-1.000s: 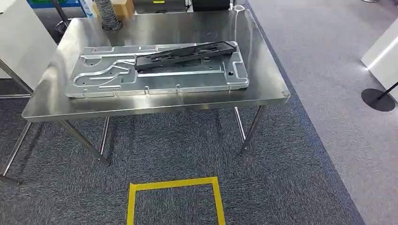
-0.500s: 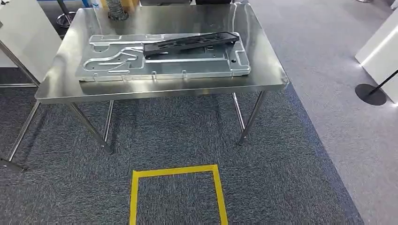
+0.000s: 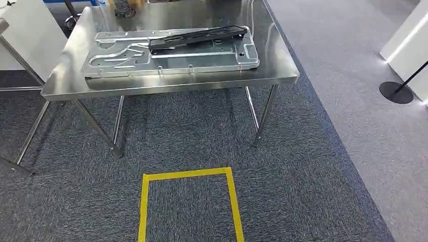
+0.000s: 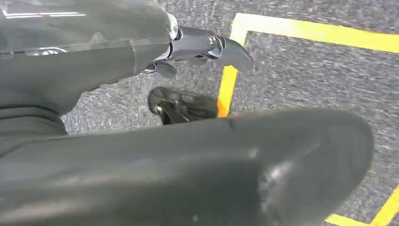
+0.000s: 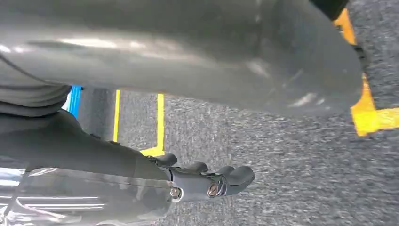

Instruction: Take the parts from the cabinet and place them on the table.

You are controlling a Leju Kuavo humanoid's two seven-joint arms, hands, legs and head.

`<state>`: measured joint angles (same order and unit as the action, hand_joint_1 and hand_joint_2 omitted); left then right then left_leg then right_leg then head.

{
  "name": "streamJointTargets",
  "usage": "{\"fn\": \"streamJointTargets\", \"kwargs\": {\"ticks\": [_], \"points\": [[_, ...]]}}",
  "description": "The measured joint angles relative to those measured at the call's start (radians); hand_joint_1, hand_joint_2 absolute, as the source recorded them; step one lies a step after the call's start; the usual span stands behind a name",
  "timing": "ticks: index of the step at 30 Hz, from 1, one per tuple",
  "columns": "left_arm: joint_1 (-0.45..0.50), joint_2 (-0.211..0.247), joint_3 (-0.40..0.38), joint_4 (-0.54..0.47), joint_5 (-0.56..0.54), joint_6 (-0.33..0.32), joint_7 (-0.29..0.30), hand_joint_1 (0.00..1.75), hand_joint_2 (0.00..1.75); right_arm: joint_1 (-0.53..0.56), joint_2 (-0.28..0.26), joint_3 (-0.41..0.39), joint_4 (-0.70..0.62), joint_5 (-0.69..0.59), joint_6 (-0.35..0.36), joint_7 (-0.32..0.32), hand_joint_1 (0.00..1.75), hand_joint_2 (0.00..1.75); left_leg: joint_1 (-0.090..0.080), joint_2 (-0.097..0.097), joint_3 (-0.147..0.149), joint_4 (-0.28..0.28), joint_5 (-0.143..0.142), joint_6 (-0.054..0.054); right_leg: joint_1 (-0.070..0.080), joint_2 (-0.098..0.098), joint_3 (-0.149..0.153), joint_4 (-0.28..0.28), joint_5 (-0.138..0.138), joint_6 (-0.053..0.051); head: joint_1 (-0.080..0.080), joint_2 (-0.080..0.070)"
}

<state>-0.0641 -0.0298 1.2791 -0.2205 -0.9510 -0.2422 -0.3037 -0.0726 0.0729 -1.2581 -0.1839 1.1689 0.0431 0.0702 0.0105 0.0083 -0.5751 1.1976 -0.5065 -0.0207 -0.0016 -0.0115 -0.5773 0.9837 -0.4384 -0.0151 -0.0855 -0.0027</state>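
Parts: a long black plastic frame part (image 3: 198,38) lies slantwise on top of a large flat silver stamped-metal panel (image 3: 171,58); the two touch, the black one crossing the panel's far half.
Panel position: flat on the stainless-steel bench (image 3: 275,60), long side parallel to the bench's near edge and close to it.
Bench: shiny top, slim metal legs, standing on dark grey carpet (image 3: 303,191).
Floor marking: a square outline of yellow tape (image 3: 146,206) on the carpet, nearer the camera than the bench and apart from its legs.
Far end of bench: a grey ribbed hose (image 3: 122,7) stands at the back edge, cut off by the picture's edge.
Right side of scene: a black round stand base (image 3: 396,93) on lighter grey floor, beside a white wall panel (image 3: 409,45).
Left side of scene: a white board (image 3: 25,35) next to the bench.
Left hand (image 4: 197,47): hangs over the carpet near the yellow tape; the dark fingers (image 4: 233,52) are stretched out, holding nothing.
Right hand (image 5: 207,181): hangs over the carpet, yellow tape lines behind it; the fingers (image 5: 240,175) are stretched out, nothing held.
Hands versus parts: both hands are well apart from the bench and the parts.
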Motion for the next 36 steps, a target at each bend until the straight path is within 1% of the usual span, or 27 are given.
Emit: {"fn": "streamJointTargets", "kwargs": {"ticks": [1, 2, 3, 6, 7, 8, 10, 11, 12, 14, 15, 16, 17, 18, 20, 22, 24, 26, 27, 28, 29, 30, 31, 32, 33, 34, 36], "points": [[-0.004, -0.001, 0.0, 0.0, 0.0, -0.001, -0.002, 0.0, 0.0, -0.001, -0.001, 0.0, 0.0, 0.0, 0.002, 0.0, 0.0, 0.0, 0.002, -0.001, 0.062, -0.085, 0.008, 0.001, -0.001, 0.0, -0.015, 0.011, 0.005, 0.005, 0.0, 0.0], [-0.008, -0.003, 0.0, 0.0, 0.0, -0.001, -0.004, 0.0, 0.0, -0.002, -0.001, 0.002, 0.001, 0.001, 0.003, 0.0, 0.0, 0.0, 0.0, -0.003, 0.119, -0.17, -0.027, 0.003, 0.002, 0.0, -0.027, 0.021, 0.009, 0.01, 0.0, 0.0], [-0.011, -0.003, 0.0, 0.0, 0.0, -0.002, -0.007, 0.0, 0.0, -0.002, -0.001, 0.002, 0.001, 0.002, 0.008, 0.0, 0.0, 0.0, -0.006, -0.007, 0.143, -0.223, -0.046, 0.015, 0.003, -0.001, -0.033, 0.027, 0.015, 0.017, 0.0, 0.0], [-0.009, -0.006, 0.0, 0.0, -0.002, -0.001, -0.009, 0.0, 0.0, -0.001, -0.001, 0.003, 0.003, 0.003, 0.015, -0.007, 0.0, 0.0, -0.01, -0.005, 0.118, -0.217, -0.027, 0.039, 0.001, -0.001, -0.04, 0.025, 0.044, 0.036, 0.0, 0.0], [-0.01, -0.008, 0.0, 0.0, -0.003, 0.0, -0.009, 0.0, 0.0, -0.003, -0.001, 0.003, 0.003, 0.003, 0.015, -0.008, 0.0, 0.0, -0.006, 0.002, 0.108, -0.219, -0.014, 0.051, -0.005, 0.003, -0.047, 0.034, 0.025, 0.041, 0.0, 0.0], [-0.012, -0.008, 0.0, 0.0, -0.004, 0.001, -0.009, 0.0, 0.0, -0.003, 0.0, 0.003, 0.003, 0.003, 0.015, -0.011, 0.0, 0.0, -0.008, 0.003, 0.094, -0.219, -0.003, 0.06, -0.006, 0.004, -0.06, 0.06, -0.026, 0.043, 0.0, 0.0], [-0.012, -0.008, 0.0, 0.0, -0.005, 0.002, -0.009, 0.0, 0.0, -0.003, 0.002, 0.003, 0.005, 0.003, 0.018, -0.015, 0.0, 0.0, -0.011, 0.004, 0.062, -0.218, 0.024, 0.068, -0.008, 0.006, -0.094, 0.199, -0.159, 0.047, 0.0, 0.0], [-0.012, -0.008, 0.0, 0.0, -0.007, 0.002, -0.009, 0.0, 0.0, -0.003, 0.005, 0.003, 0.006, 0.003, 0.02, -0.016, 0.0, 0.0, -0.013, 0.004, 0.047, -0.217, 0.036, 0.069, -0.009, 0.006, -0.108, 0.27, -0.193, 0.048, 0.0, 0.0], [-0.012, -0.008, 0.0, 0.0, -0.01, 0.002, -0.009, 0.0, 0.0, -0.003, 0.006, 0.003, 0.006, 0.002, 0.02, -0.018, 0.0, 0.0, -0.015, 0.004, 0.031, -0.216, 0.049, 0.068, -0.009, 0.007, -0.109, 0.32, -0.196, 0.049, 0.0, 0.0], [-0.013, -0.008, 0.0, 0.0, -0.013, 0.0, -0.01, 0.0, 0.0, -0.004, 0.006, 0.003, 0.006, 0.001, 0.025, -0.021, 0.0, 0.0, -0.017, 0.005, -0.006, -0.211, 0.074, 0.065, -0.009, 0.007, -0.067, 0.313, -0.125, 0.046, 0.0, 0.0], [-0.013, -0.008, 0.0, 0.0, -0.013, -0.001, -0.01, 0.0, 0.0, -0.004, 0.006, 0.003, 0.006, 0.001, 0.027, -0.023, 0.0, 0.0, -0.017, 0.005, -0.027, -0.207, 0.086, 0.063, -0.009, 0.007, -0.019, 0.258, -0.083, 0.041, 0.0, 0.0], [-0.013, -0.01, 0.0, 0.0, -0.014, -0.003, -0.011, 0.0, 0.0, -0.006, 0.006, 0.003, 0.006, 0.001, 0.027, -0.024, 0.0, 0.0, -0.017, 0.004, -0.044, -0.204, 0.099, 0.061, -0.006, 0.007, 0.052, 0.165, -0.068, 0.034, 0.0, 0.0], [-0.012, -0.011, -0.001, 0.0, -0.014, -0.003, -0.011, 0.0, 0.0, -0.009, 0.006, 0.003, 0.006, 0.001, 0.027, -0.026, 0.0, 0.0, -0.017, 0.003, -0.05, -0.201, 0.109, 0.057, 0.0, 0.006, 0.138, 0.056, -0.097, 0.025, 0.0, 0.0], [-0.011, -0.015, -0.001, 0.001, -0.014, -0.004, -0.012, 0.0, 0.0, -0.009, 0.006, 0.003, 0.006, 0.001, 0.027, -0.027, 0.0, 0.0, -0.02, 0.003, -0.055, -0.197, 0.115, 0.051, 0.005, 0.006, 0.199, -0.047, -0.124, 0.02, 0.0, 0.0], [-0.012, -0.016, -0.001, 0.001, -0.015, -0.004, -0.013, 0.0, 0.0, -0.011, 0.008, 0.003, 0.006, 0.001, 0.027, -0.031, 0.0, 0.0, -0.014, 0.008, -0.06, -0.203, 0.14, 0.04, 0.011, 0.009, 0.196, -0.056, -0.126, 0.017, 0.0, 0.0], [-0.013, -0.017, -0.001, 0.001, -0.016, -0.003, -0.015, 0.0, 0.0, -0.01, 0.008, 0.003, 0.006, 0.001, 0.027, -0.032, 0.0, 0.0, -0.015, 0.007, -0.064, -0.206, 0.151, 0.028, 0.002, 0.006, 0.183, -0.065, -0.102, 0.0, 0.0, 0.0], [-0.009, -0.019, -0.001, 0.001, -0.016, 0.002, -0.013, 0.0, 0.0, -0.012, 0.007, 0.003, 0.006, 0.001, 0.032, -0.032, 0.0, 0.0, -0.008, -0.001, -0.089, -0.135, 0.043, 0.023, 0.004, 0.002, 0.158, -0.065, -0.08, -0.013, 0.0, 0.0], [-0.011, -0.019, -0.001, 0.001, -0.016, 0.003, -0.013, 0.0, 0.0, -0.008, 0.004, 0.003, 0.006, 0.0, 0.031, -0.034, 0.0, 0.0, -0.005, -0.001, -0.122, 0.009, -0.068, 0.014, 0.006, 0.0, 0.13, -0.063, -0.056, -0.013, 0.0, 0.0], [-0.011, -0.019, -0.001, 0.001, -0.016, 0.004, -0.013, 0.0, 0.0, -0.007, -0.001, 0.003, 0.006, 0.0, 0.031, -0.035, 0.0, 0.0, -0.003, -0.001, -0.132, 0.078, -0.075, 0.01, 0.007, 0.0, 0.113, -0.06, -0.044, -0.012, 0.0, 0.0], [-0.01, -0.019, -0.001, 0.001, -0.016, 0.005, -0.012, 0.0, 0.0, -0.007, -0.005, 0.003, 0.008, 0.0, 0.031, -0.038, 0.0, 0.0, -0.002, -0.001, -0.131, 0.119, -0.045, 0.008, 0.006, -0.001, 0.094, -0.055, -0.034, -0.01, 0.0, 0.0], [-0.01, -0.019, -0.001, 0.001, -0.016, 0.006, -0.011, 0.0, 0.0, -0.007, -0.006, 0.003, 0.008, 0.0, 0.031, -0.04, 0.0, 0.0, 0.0, -0.001, -0.115, 0.118, 0.0, 0.007, 0.005, -0.001, 0.075, -0.047, -0.027, -0.007, 0.0, 0.0], [-0.01, -0.019, -0.001, 0.001, -0.016, 0.006, -0.011, 0.0, 0.0, -0.006, -0.006, 0.003, 0.008, 0.0, 0.031, -0.043, 0.0, 0.0, 0.002, -0.001, -0.077, 0.074, 0.04, 0.006, 0.004, 0.0, 0.055, -0.037, -0.02, -0.004, 0.0, 0.0], [-0.011, -0.019, -0.001, 0.001, -0.016, 0.008, -0.011, 0.0, 0.0, -0.006, -0.006, 0.003, 0.008, -0.001, 0.029, -0.045, 0.0, 0.0, 0.003, -0.001, -0.019, -0.003, 0.053, 0.006, 0.002, 0.0, 0.038, -0.026, -0.015, 0.001, 0.0, 0.0], [-0.012, -0.019, -0.001, 0.001, -0.016, 0.009, -0.011, 0.0, 0.0, -0.007, -0.006, 0.003, 0.008, -0.003, 0.02, -0.05, 0.0, 0.0, 0.004, -0.001, 0.057, -0.105, 0.034, 0.007, 0.002, 0.001, 0.027, -0.012, -0.013, 0.005, 0.0, 0.0], [-0.014, -0.019, -0.001, 0.001, -0.016, 0.01, -0.011, 0.0, 0.0, -0.005, -0.006, 0.003, 0.008, -0.006, 0.008, -0.058, 0.0, 0.0, -0.001, -0.002, 0.12, -0.2, -0.009, 0.011, 0.005, 0.0, 0.013, 0.004, -0.014, 0.01, 0.0, 0.0], [-0.016, -0.019, -0.001, 0.001, -0.015, 0.013, -0.011, 0.0, 0.0, -0.004, -0.006, 0.003, 0.008, -0.013, 0.002, -0.064, 0.0, 0.0, -0.002, -0.004, 0.126, -0.224, -0.031, 0.019, 0.006, -0.001, 0.008, 0.013, -0.01, 0.016, 0.0, 0.0], [-0.013, -0.019, -0.001, 0.001, -0.015, 0.02, -0.006, 0.0, 0.0, -0.005, -0.006, 0.0, 0.008, -0.024, -0.003, -0.064, 0.0, 0.0, -0.006, -0.003, 0.115, -0.218, -0.027, 0.031, 0.002, -0.001, 0.005, 0.012, 0.0, 0.029, 0.0, 0.0]]}}
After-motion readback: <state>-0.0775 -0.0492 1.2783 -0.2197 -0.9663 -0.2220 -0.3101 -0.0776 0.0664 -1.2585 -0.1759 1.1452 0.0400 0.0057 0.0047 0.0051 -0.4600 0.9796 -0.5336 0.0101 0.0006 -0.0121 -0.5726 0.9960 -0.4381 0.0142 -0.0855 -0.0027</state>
